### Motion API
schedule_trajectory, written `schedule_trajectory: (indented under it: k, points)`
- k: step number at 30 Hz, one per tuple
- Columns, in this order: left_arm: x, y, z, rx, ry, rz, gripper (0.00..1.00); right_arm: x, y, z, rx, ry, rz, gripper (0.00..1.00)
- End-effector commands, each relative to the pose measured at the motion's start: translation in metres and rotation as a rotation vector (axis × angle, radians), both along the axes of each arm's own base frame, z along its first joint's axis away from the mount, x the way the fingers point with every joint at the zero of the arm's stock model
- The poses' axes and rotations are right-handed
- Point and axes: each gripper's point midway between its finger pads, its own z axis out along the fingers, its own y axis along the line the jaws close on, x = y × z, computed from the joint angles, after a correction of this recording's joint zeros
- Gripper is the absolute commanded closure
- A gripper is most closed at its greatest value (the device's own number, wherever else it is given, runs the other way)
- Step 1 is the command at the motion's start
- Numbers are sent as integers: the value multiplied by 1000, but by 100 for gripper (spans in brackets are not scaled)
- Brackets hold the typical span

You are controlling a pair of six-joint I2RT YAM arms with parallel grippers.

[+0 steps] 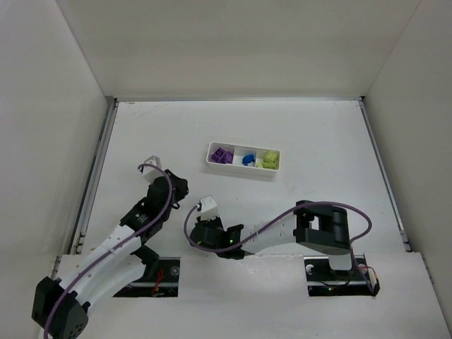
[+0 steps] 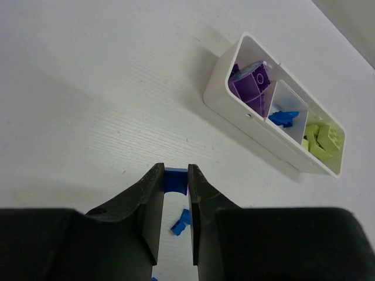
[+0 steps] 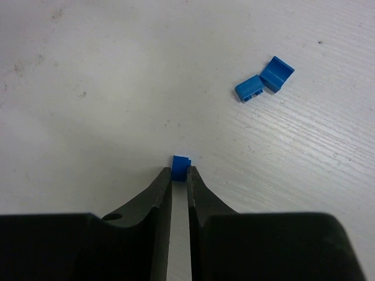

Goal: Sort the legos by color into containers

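Left gripper (image 2: pixel 176 174) clamped tight on blue brick (image 2: pixel 175 181); right gripper (image 3: pixel 180 173) clamped tight on second blue brick (image 3: pixel 181 163). Tray (image 1: pixel 240 169) lies farther out.

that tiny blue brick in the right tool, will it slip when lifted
Probably stiff and very light: the blue brick is small hard-looking plastic. It may slip or twist, since the right tool pinches it only at the tips.

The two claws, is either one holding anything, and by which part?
Both. The left claw pinches a blue brick by its opposite side faces, at its very tips; the right claw pinches a second blue brick the same way.
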Motion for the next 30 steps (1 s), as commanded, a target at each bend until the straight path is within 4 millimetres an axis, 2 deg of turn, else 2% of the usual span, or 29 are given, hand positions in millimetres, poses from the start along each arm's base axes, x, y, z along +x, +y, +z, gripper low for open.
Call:
schedule_trajectory:
  k: [1, 5, 7, 10, 13, 17, 22, 26, 30]
  points:
    - [13, -22, 35, -53, -92, -57, 85, 4, -10, 12, 10, -30, -47, 85]
    - [20, -41, 44, -54, -104, -99, 85, 6, -25, 42, 100, -50, -60, 86]
    - [25, -57, 53, -59, -125, -135, 85, 12, -36, 60, 168, -55, -71, 86]
    - [35, -85, 65, -51, -140, -196, 84, 27, -64, 83, 244, -64, -116, 85]
    - [47, -120, 68, -27, -151, -268, 84, 46, -98, 90, 267, -75, -179, 85]
    - [68, -162, 62, 1, -140, -337, 84, 67, -144, 95, 305, -85, -271, 85]
    - [98, -188, 48, 47, -123, -359, 82, 82, -182, 108, 379, -97, -336, 84]
    - [118, -206, 29, 73, -86, -378, 81, 96, -201, 120, 420, -115, -376, 84]
    - [134, -214, 13, 112, -60, -378, 77, 112, -208, 135, 453, -130, -391, 83]
